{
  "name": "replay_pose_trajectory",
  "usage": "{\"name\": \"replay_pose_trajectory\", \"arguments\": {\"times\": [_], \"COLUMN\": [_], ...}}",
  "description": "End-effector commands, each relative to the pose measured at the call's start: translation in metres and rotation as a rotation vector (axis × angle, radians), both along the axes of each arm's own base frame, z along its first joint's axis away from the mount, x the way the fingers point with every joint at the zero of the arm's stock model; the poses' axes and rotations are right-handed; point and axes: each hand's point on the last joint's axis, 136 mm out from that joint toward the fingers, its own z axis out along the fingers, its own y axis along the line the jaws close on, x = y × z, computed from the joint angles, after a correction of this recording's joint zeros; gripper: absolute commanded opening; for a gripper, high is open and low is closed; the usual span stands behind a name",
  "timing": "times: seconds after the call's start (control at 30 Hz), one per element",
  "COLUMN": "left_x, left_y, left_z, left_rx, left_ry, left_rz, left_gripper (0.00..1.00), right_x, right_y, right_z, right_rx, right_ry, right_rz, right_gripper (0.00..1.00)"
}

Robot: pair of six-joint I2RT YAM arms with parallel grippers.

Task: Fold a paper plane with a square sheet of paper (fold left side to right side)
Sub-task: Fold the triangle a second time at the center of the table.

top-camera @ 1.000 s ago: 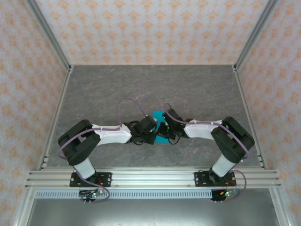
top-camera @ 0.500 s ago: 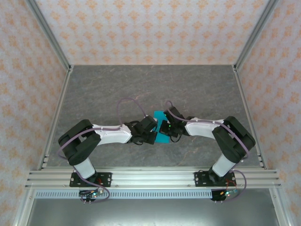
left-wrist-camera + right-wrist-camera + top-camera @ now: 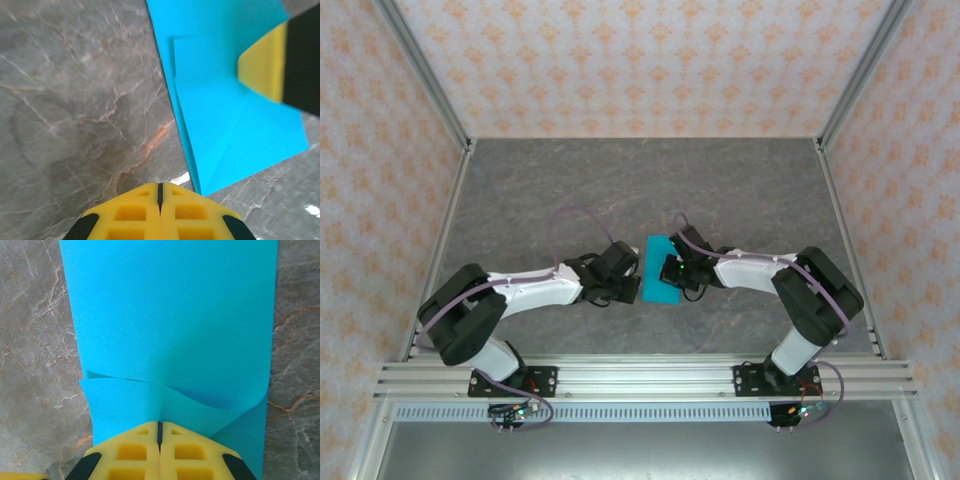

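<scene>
The blue sheet of paper (image 3: 658, 262) lies in the middle of the grey surface (image 3: 620, 190), between the two claws. It is partly folded: one flap (image 3: 125, 402) is turned over and stays a little curved. The left claw (image 3: 160, 192) is closed and empty, just beside the left edge of the paper. The right claw (image 3: 160, 426) is closed too, with its tip at the flap. I cannot tell if it pinches the paper.
</scene>
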Motion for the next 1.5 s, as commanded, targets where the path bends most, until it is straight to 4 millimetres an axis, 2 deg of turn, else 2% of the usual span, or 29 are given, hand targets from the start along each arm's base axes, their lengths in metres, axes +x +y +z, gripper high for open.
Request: {"name": "replay_pose_trajectory", "arguments": {"times": [0.0, 0.2, 0.6, 0.77, 1.07, 1.27, 1.47], "left_x": [-0.010, -0.006, 0.000, -0.002, -0.020, -0.030, -0.034], "left_y": [-0.010, -0.034, -0.043, -0.033, -0.006, 0.006, 0.010], "left_z": [0.008, 0.014, -0.016, -0.027, -0.051, -0.065, -0.072], "left_rx": [-0.078, -0.183, -0.209, -0.156, -0.043, -0.007, 0.002], "left_ry": [0.026, 0.041, 0.117, 0.133, 0.189, 0.220, 0.236], "left_rz": [-0.037, -0.071, -0.045, -0.030, -0.004, 0.014, 0.024], "left_gripper": [0.02, 0.02, 0.01, 0.01, 0.01, 0.00, 0.00], "right_x": [-0.003, -0.004, -0.007, -0.007, -0.005, -0.001, 0.007], "right_y": [-0.009, -0.007, -0.003, -0.003, -0.004, -0.015, -0.033], "right_z": [-0.010, -0.010, -0.011, -0.011, -0.006, -0.002, 0.000], "right_rx": [-0.040, -0.037, -0.030, -0.031, -0.021, -0.002, -0.024], "right_ry": [0.019, 0.022, 0.030, 0.029, 0.022, 0.014, 0.003], "right_rz": [-0.004, 0.003, 0.017, 0.018, 0.018, -0.005, -0.022], "right_gripper": [0.00, 0.00, 0.00, 0.00, 0.00, 0.00, 0.00]}}
